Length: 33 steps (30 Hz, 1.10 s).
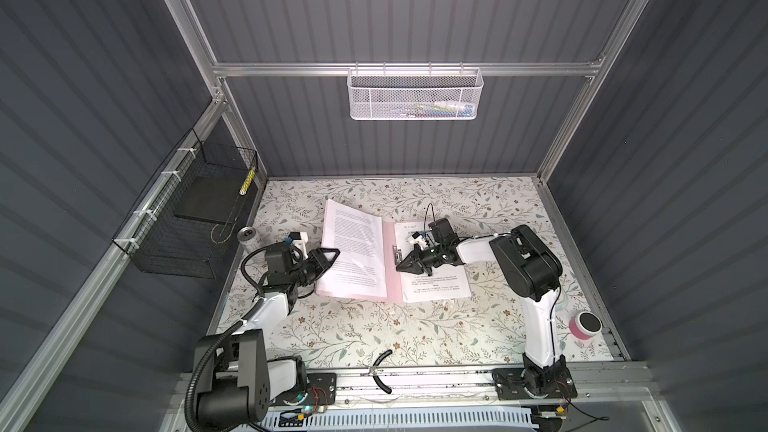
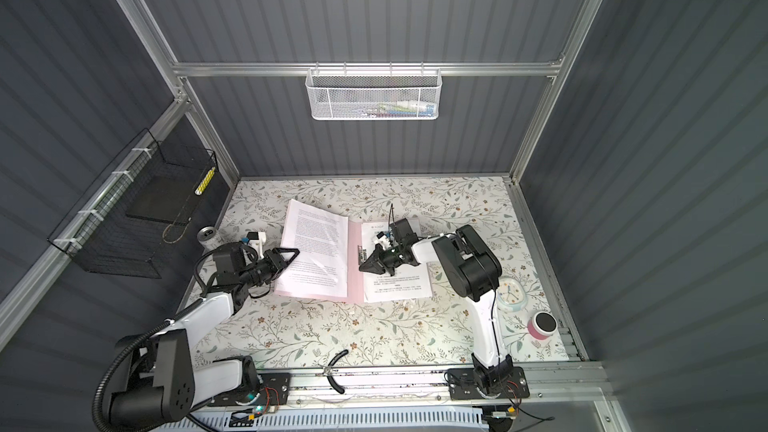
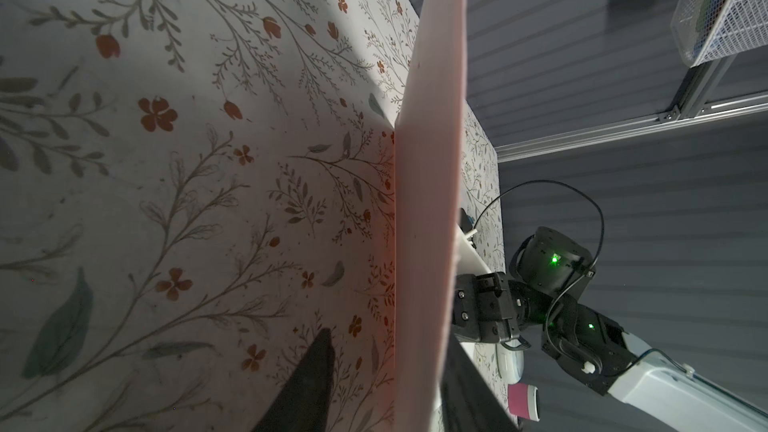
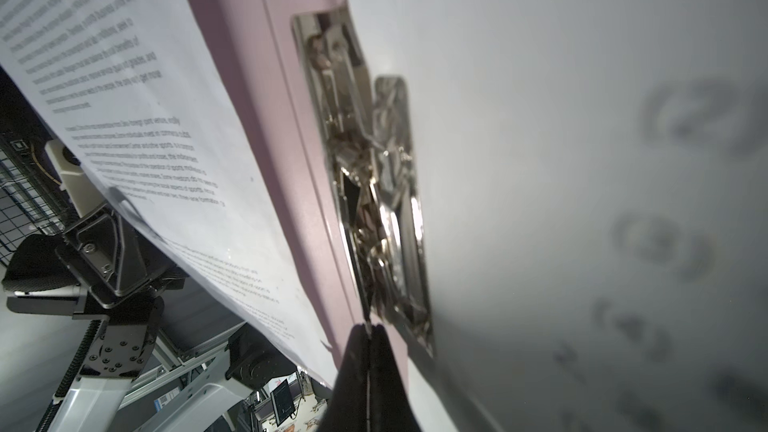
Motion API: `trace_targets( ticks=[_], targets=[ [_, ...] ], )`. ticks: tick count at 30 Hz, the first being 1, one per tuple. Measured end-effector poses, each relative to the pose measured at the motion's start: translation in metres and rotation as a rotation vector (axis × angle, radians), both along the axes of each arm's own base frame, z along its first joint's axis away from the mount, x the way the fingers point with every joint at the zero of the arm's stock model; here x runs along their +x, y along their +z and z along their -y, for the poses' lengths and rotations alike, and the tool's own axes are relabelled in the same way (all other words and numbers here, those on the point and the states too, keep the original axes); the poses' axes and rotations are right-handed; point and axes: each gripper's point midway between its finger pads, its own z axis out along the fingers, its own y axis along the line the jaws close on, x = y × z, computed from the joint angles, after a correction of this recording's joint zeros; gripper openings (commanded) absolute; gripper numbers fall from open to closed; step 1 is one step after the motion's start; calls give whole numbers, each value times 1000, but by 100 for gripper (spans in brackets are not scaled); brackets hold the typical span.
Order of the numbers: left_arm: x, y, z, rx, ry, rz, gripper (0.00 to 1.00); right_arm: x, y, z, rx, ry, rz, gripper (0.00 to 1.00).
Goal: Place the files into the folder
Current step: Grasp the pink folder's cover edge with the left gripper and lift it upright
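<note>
The pale pink folder lies open in the middle of the table. White printed files rest on its left cover, which is tilted up off the table. Another printed sheet lies on the right half. My left gripper is at the left cover's outer edge. In the left wrist view the left gripper stands open, one finger on each side of the pink cover, with a gap on the table side. My right gripper is shut, its tip at the metal clip on the spine.
A drinks can stands left of the folder. A black wire basket hangs on the left wall and a white mesh basket on the back rail. A small clock and a pink cylinder sit at the right; pliers lie at the front edge.
</note>
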Motion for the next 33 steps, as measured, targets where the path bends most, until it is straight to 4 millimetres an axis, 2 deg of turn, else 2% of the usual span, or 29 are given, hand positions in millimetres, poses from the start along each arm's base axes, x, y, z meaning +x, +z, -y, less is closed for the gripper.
trace_targets(
  ticks=[1, 2, 8, 12, 16, 20, 23, 28, 33],
  targets=[
    [-1, 1, 0, 7, -1, 1, 16, -1, 0, -1, -1, 3, -2, 3],
    [-2, 1, 0, 11, -3, -4, 0, -1, 1, -2, -2, 4, -4, 3],
    [-8, -10, -1, 28, -5, -58, 0, 0, 2, -2, -13, 4, -20, 6],
    [-12, -10, -4, 56, 3, -70, 0, 3, 4, -3, -27, -2, -25, 19],
    [-11, 13, -10, 105, 22, -23, 0, 8, 2, 0, -54, -23, -23, 33],
    [-7, 36, -14, 147, 32, 25, 0, 11, 10, 1, -57, -30, -10, 41],
    [-7, 45, -17, 171, 37, 37, 0, 13, 20, 2, -61, -42, 5, 45],
    [-9, 57, -19, 202, 39, 54, 0, 16, 50, 3, -37, -52, 58, 48],
    [-11, 61, -19, 215, 34, 57, 0, 18, 72, 10, -15, -69, 97, 50]
  ],
)
